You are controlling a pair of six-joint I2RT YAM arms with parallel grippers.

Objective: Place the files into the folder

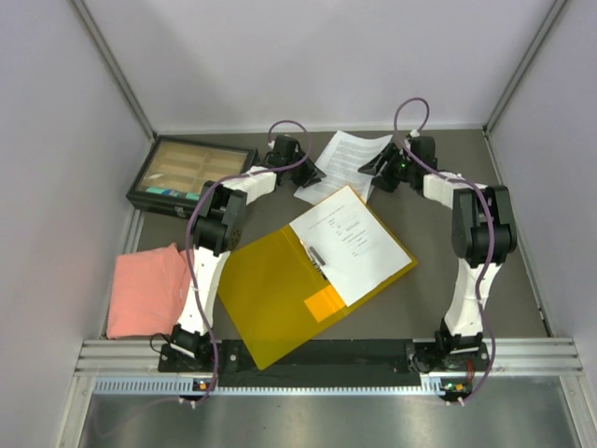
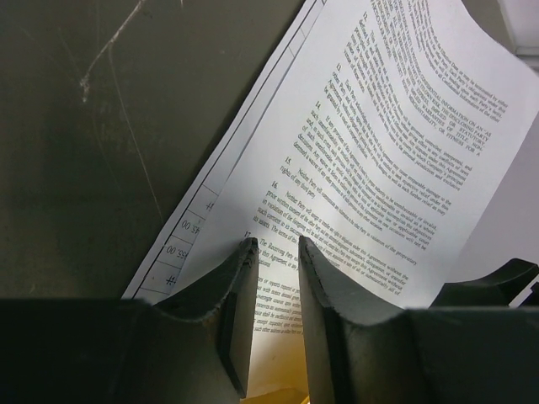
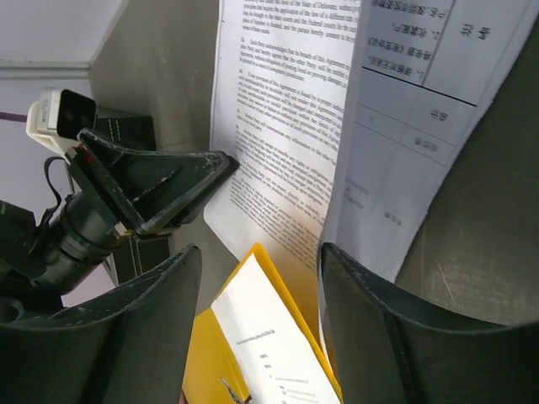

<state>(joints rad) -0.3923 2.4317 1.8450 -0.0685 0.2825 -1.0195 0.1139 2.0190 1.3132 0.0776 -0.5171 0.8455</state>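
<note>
Ok so the yellow folder (image 1: 270, 299) lies open in the middle of the desk (image 1: 438, 280), with 1 printed sheet (image 1: 359, 245) on its right half next to the metal clip (image 1: 316, 255). The other loose papers (image 1: 350, 151) sit at the upper center of the top view, just past the folder's far corner, and 1 of them curls up off the desk.

Both hands are at that pile. The left hand (image 2: 276, 248) has its fingers close together but not clenched. There's a narrow gap and you can read the text straight through it, tips right at the sheet's edge. The right hand (image 3: 257, 247) is about half open and closing, with a paper edge hanging by its right finger.

There's a black box (image 1: 191, 175) at upper left and a pink cloth (image 1: 145, 291) at left.
</note>
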